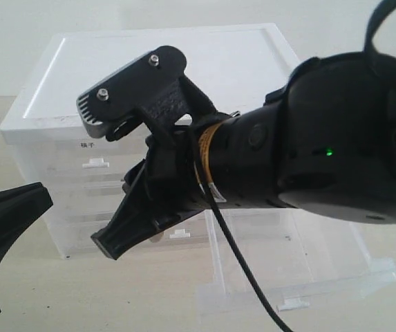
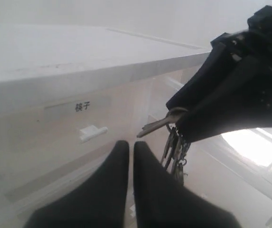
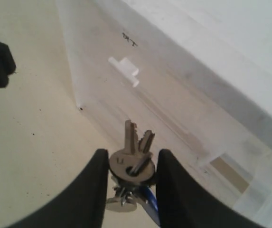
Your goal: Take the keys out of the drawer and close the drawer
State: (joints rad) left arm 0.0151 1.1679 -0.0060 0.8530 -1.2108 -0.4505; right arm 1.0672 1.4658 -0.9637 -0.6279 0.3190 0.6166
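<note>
— What was seen behind?
— A plain pale wall [image 1: 18, 41] was seen, evenly lit.
— And below?
— A cream worktop [image 1: 59, 297], by which a translucent white cabinet [image 1: 204, 48] was carried.

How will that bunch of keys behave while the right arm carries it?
The keys will probably swing: in the left wrist view several hang loose below the right gripper. Only a flat key head or two looks pinched, so the smooth metal might pivot or slip. The bunch looks small, so likely light.
</note>
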